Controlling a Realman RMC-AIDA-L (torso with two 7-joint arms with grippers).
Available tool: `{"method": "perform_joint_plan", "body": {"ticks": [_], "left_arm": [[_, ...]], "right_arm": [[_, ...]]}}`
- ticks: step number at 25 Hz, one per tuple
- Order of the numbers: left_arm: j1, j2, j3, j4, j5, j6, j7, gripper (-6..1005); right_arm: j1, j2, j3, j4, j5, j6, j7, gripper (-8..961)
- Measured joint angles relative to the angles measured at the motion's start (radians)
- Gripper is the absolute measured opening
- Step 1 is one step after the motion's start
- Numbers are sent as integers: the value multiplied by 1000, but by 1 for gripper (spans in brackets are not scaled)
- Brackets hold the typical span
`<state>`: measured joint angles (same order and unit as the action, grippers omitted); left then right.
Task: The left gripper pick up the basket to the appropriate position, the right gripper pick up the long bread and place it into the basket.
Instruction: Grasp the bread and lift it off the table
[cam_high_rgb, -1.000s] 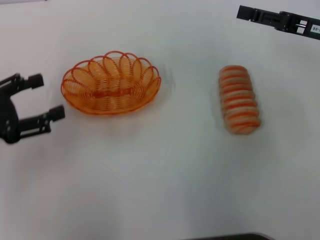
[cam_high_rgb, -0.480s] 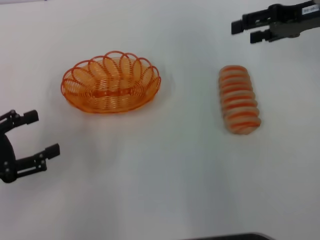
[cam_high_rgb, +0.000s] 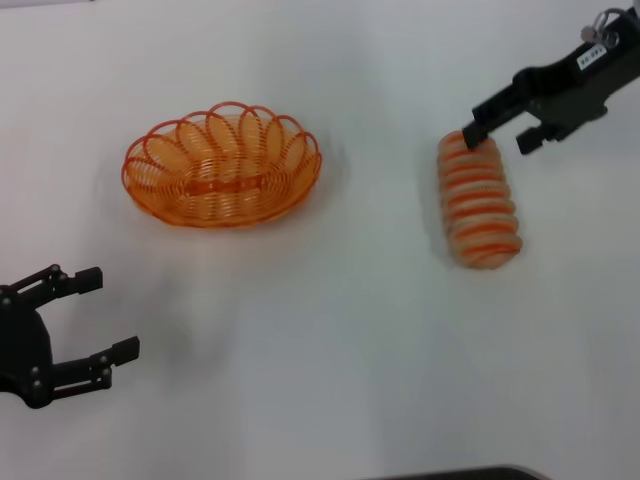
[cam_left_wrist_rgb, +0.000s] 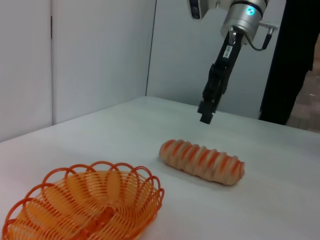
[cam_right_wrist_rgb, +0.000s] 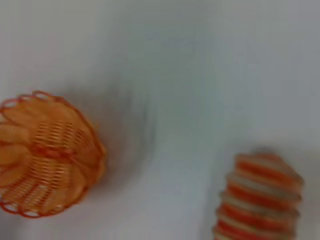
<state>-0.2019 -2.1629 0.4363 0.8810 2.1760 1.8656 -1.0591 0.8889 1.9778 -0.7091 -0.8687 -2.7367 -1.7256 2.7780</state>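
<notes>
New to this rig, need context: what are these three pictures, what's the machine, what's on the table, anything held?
It is a two-armed robot. One picture looks down from its head; the other two come from cameras on its wrists. On the white table lie an empty orange wire basket and a striped long bread, apart from each other. The left pincer is open near the robot, well short of the basket. The right pincer is open above the bread's far end; the left wrist view shows it raised above the bread. Neither holds anything.

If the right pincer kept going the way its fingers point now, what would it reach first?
Most likely the long bread. The right pincer, open, hangs above the loaf's far end, pointing down toward it. The left wrist view shows a clear gap between them, so whether it would land exactly on that end is uncertain.
</notes>
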Motion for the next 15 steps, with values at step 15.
{"method": "perform_joint_plan", "body": {"ticks": [15], "left_arm": [[-13, 0, 21, -50, 95, -11, 38, 877]], "right_arm": [[19, 25, -162, 21, -90, 42, 95, 874]]}}
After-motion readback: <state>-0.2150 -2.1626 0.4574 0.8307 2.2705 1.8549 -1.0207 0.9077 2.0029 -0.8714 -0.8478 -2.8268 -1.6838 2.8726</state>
